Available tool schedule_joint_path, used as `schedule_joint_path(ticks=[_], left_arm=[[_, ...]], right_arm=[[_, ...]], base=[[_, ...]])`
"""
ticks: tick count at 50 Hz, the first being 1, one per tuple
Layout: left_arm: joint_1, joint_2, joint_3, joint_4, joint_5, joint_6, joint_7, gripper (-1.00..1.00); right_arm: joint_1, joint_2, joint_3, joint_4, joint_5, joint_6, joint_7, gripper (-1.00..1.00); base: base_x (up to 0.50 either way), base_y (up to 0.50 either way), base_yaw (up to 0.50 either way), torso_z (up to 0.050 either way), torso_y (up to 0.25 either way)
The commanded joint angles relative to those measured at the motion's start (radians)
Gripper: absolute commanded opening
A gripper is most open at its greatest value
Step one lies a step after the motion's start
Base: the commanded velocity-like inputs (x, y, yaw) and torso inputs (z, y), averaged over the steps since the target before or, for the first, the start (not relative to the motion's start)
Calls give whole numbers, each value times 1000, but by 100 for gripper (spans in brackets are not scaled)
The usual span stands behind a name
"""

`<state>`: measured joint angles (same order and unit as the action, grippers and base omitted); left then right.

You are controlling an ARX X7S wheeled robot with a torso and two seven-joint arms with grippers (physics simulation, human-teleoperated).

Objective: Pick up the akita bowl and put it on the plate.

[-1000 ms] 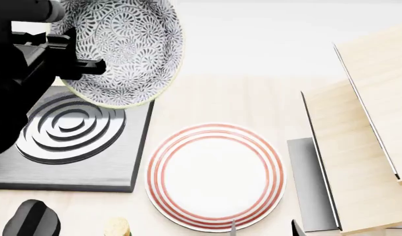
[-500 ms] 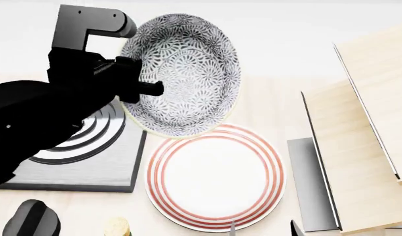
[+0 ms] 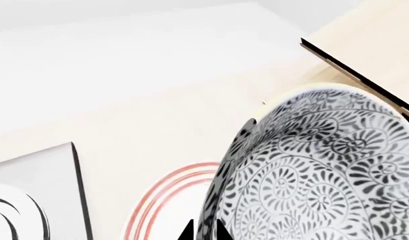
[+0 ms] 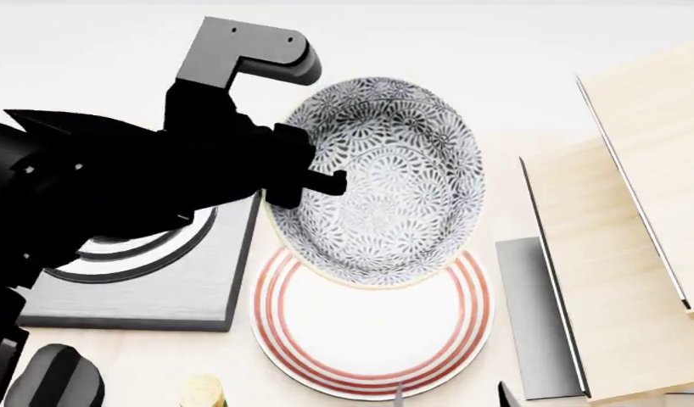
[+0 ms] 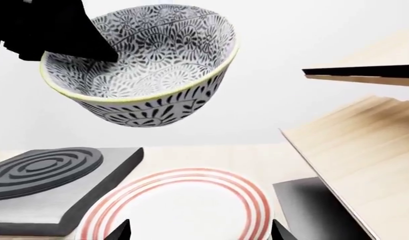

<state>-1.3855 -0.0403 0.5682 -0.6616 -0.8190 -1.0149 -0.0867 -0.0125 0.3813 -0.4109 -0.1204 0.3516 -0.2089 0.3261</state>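
Gripping the akita bowl (image 4: 381, 182) by its rim, left claw (image 4: 307, 182) holds it above the plate (image 4: 370, 335).

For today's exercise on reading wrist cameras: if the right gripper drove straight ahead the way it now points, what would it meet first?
Most likely the plate, which lies directly ahead between the right gripper's open fingertips. The akita bowl, held by the left gripper, hangs higher and looks clear of that line, though depth is uncertain.

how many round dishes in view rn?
2. The deep round floral-patterned ceramic bowl is held in the air by the left gripper, over the far part of the plate. The flat white red-ringed plate lies on the wooden counter beside the grey burner. None seem hidden.
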Motion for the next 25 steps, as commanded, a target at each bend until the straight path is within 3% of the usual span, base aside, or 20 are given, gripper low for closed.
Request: schedule_joint_path(ticks=[1, 13, 18, 25], left_arm=[[-75, 36, 70, -52, -85, -84, 12, -100], [-94, 39, 298, -177, -267, 0, 84, -100], [-116, 40, 467, -256, -454, 95, 104, -100], [-172, 40, 735, -362, -827, 239, 100, -100]], right_arm=[[-1, -2, -6, 3, -1, -3, -1, 100], [-3, -1, -7, 7, 3, -8, -2, 100], [1, -2, -10, 12, 4, -6, -3, 100], [3, -2, -10, 19, 7, -9, -5, 100]], base=[[0, 0, 0, 0, 0], [0, 0, 0, 0, 0], [0, 0, 0, 0, 0], [0, 0, 0, 0, 0]])
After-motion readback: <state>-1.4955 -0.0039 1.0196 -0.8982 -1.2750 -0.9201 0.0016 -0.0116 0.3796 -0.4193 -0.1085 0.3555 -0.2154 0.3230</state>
